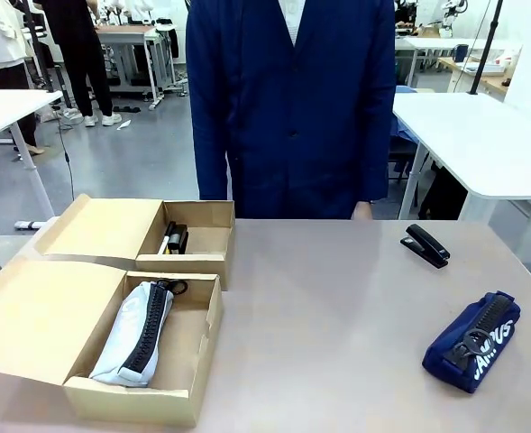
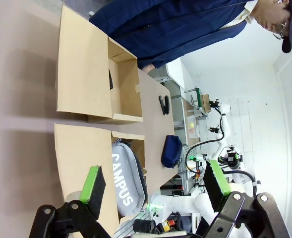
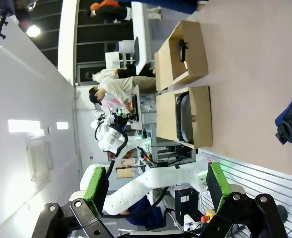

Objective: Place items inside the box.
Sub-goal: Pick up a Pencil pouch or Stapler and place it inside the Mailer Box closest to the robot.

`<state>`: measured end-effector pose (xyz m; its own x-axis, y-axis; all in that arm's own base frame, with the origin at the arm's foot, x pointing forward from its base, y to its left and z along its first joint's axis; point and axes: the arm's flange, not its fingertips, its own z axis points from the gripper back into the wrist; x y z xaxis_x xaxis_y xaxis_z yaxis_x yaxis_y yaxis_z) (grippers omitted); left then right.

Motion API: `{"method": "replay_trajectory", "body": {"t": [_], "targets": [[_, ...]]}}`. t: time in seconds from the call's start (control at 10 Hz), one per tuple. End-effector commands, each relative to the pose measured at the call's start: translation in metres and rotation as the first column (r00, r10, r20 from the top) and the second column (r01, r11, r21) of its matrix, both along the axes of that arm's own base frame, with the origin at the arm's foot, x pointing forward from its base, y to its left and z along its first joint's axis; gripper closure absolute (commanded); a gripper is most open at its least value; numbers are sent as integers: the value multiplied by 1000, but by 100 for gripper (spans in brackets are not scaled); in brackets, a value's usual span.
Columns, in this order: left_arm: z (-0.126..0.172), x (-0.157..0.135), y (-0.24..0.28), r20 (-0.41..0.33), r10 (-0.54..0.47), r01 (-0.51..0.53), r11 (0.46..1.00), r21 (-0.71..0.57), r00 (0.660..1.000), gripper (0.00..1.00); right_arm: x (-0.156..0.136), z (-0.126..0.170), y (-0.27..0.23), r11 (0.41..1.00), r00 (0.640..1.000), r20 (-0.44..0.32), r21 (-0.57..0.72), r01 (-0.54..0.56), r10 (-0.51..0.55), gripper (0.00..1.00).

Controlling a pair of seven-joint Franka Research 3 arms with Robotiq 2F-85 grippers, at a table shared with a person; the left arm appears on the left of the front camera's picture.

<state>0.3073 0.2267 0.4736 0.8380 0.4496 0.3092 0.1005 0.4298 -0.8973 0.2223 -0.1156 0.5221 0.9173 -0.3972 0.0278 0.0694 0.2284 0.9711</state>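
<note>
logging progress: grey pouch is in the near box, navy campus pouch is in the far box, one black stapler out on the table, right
No: the front view shows the navy CAMPUS pouch lying on the table, not in the far box. The grey pouch is in the near box and one black stapler is out on the table.

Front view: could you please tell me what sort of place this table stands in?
Probably a lab or workshop hall: several white worktables stand on a bare grey floor, a black equipment stand rises at the back, and the person wears a navy work coat.
</note>
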Motion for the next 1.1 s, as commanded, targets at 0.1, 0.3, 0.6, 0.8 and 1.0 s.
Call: {"method": "replay_trajectory", "body": {"t": [0.1,0.3,0.6,0.8,1.0], "targets": [[0,0,-1,23,-8,8,1000,-3,1000,0,0,3,0,1000,1000,21,3,-7,7,0],[0,0,-1,23,-8,8,1000,-3,1000,0,22,3,6,994,1000,-31,-106,-8,5,0],[0,0,-1,23,-8,8,1000,-3,1000,0,101,13,5,894,1000,7,-447,22,-21,0],[0,0,-1,23,-8,8,1000,-3,1000,0,100,19,0,883,970,3,-414,-220,243,0],[0,0,-1,23,-8,8,1000,-3,1000,0,34,39,-79,947,951,85,96,-306,299,0]]}}
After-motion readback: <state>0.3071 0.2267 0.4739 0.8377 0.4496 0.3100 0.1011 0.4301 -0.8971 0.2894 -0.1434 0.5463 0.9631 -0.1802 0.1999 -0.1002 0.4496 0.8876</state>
